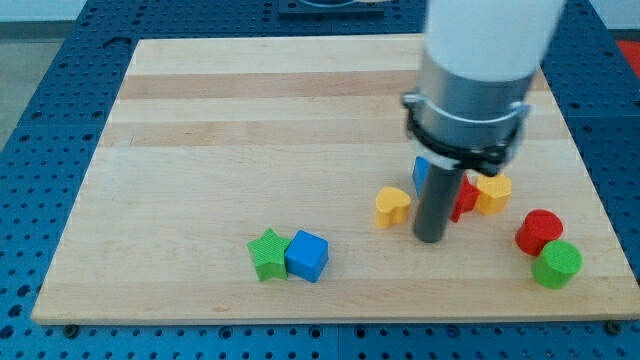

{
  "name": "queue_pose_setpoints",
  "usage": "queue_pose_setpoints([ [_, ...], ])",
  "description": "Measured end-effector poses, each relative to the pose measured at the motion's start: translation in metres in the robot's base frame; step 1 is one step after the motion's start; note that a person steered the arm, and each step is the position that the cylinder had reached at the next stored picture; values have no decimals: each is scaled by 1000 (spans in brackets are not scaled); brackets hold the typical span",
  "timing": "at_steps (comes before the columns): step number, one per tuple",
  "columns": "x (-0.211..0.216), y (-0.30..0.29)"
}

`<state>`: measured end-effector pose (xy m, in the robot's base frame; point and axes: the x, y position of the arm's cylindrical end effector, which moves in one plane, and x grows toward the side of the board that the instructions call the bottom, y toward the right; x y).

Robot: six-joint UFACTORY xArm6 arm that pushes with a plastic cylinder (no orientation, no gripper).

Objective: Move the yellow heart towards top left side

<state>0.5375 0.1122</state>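
The yellow heart point(392, 206) lies on the wooden board point(250, 120), right of centre near the view's mid-height. My tip point(430, 238) rests on the board just right of the heart and slightly below it, very close to it. Behind the rod a blue block point(421, 173) and a red block point(465, 197) are partly hidden. A yellow block point(493, 193) sits right of the red one.
A green star point(267, 253) touches a blue cube point(306, 256) near the bottom edge at centre. A red cylinder point(539, 231) and a green cylinder point(556, 264) stand at the bottom right. The arm's wide white and grey body point(475, 70) hangs over the top right.
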Motion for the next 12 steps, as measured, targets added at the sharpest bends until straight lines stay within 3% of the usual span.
queue_pose_setpoints([
  [1,-18,8],
  [3,-51,-63],
  [4,-51,-58],
  [6,4,-12],
  [7,0,-58],
  [9,-72,-162],
  [11,-55,-191],
  [12,-83,-234],
])
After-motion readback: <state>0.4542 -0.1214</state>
